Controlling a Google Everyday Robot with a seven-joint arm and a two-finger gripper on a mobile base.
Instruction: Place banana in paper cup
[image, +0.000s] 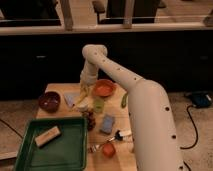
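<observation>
While the white arm reaches down over the far half of the bench, the tool sits low above it, just left of the orange bowl; whether the tool is apart, together or clamped on something cannot be told. Directly under the tool is the banana, a slim yellow streak slanting down toward the left. Its lower end meets the paper cup, though I cannot tell whether it is inside the cup or only beside it. A pale green cup stands just right of the paper cup, and a bluish flat piece lies just left of the banana. Nearer the left edge rests a dark red bowl. Toward the right edge, a dark green curved vegetable lies beside the arm. A blue block sits mid-bench. The near left corner carries a green tray holding a tan block, and a small orange thing lies by the near edge.
</observation>
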